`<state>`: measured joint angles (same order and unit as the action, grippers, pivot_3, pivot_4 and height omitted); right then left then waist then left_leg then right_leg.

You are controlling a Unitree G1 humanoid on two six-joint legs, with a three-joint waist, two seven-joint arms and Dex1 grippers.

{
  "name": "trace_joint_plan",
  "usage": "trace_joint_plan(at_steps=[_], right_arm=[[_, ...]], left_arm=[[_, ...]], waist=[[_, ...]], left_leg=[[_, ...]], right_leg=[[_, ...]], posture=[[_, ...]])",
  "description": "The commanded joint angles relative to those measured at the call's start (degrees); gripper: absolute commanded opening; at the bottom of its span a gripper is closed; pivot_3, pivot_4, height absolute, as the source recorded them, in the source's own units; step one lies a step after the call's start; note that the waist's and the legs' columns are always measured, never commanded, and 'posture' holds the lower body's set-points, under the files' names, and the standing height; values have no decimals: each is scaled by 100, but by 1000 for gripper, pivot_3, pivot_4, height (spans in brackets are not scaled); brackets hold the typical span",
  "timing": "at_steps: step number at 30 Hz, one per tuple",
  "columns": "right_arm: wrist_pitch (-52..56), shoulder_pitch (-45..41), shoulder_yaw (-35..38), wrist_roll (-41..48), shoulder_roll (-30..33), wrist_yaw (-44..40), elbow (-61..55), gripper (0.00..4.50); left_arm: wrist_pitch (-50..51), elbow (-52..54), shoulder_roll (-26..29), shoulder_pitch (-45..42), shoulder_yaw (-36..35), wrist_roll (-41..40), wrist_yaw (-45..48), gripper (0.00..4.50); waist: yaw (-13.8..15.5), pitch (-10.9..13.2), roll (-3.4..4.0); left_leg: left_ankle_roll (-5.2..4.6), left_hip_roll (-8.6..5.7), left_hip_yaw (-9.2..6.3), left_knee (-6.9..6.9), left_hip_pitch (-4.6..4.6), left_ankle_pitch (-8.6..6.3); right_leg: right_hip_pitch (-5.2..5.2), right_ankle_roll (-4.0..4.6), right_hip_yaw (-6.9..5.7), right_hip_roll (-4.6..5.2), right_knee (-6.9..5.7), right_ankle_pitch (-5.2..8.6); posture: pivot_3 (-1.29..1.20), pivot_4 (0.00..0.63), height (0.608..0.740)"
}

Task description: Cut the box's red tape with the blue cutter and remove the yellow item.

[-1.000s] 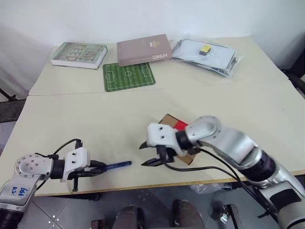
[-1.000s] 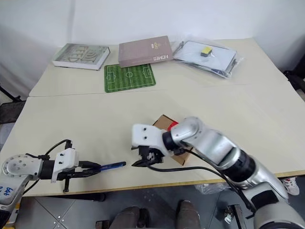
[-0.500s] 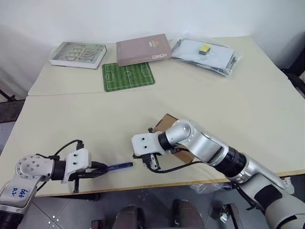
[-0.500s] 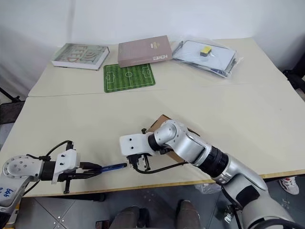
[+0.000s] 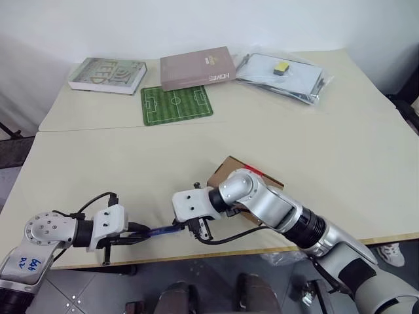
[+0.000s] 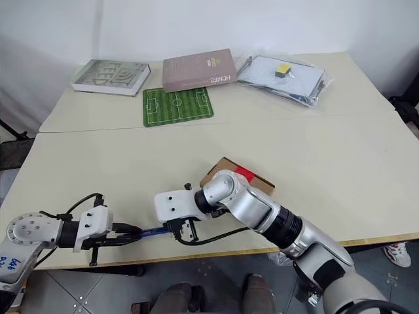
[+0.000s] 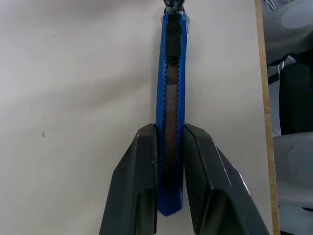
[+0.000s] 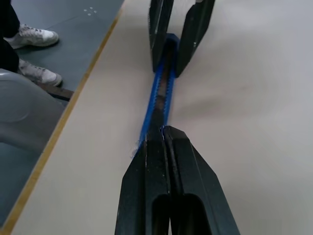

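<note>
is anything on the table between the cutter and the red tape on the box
Yes: the right gripper, shut at the tip of the blue cutter, and its forearm lie across the line to the red tape on the box. The left gripper clamps the cutter's other end.

Left gripper (image 5: 141, 233) holding blue cutter (image 5: 159, 230), right gripper (image 5: 194, 227) at its tip, box (image 5: 229, 171) behind

Right claw (image 8: 164, 134) now shut at cutter (image 8: 159, 93) tip
</note>
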<state>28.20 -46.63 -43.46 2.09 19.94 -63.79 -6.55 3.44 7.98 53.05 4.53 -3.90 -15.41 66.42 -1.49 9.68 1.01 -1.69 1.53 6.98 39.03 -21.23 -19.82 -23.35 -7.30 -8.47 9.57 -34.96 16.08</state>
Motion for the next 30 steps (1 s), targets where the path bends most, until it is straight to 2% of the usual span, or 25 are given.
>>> trace_joint_plan(at_steps=[1,16,30], right_arm=[[-88,-7,97,-111,-64,23,-1,57],[-626,82,-109,-420,-328,-240,570,57],[-929,-21,-165,-709,-1072,-271,1154,57]], left_arm=[[121,-187,-10,149,470,321,98,413],[144,-184,4,114,445,316,94,413],[193,-160,-24,71,412,306,91,413]], waist=[[-1,0,0],[-6,-4,6],[-9,-7,10]], left_leg=[[0,0,1,0,0,0],[1,1,2,0,3,0],[1,1,2,0,4,-1]], right_leg=[[0,0,0,0,0,0],[0,0,0,0,-2,0],[-1,1,0,0,-5,0]], posture=[[0,150,740],[0,150,740],[0,150,740]])
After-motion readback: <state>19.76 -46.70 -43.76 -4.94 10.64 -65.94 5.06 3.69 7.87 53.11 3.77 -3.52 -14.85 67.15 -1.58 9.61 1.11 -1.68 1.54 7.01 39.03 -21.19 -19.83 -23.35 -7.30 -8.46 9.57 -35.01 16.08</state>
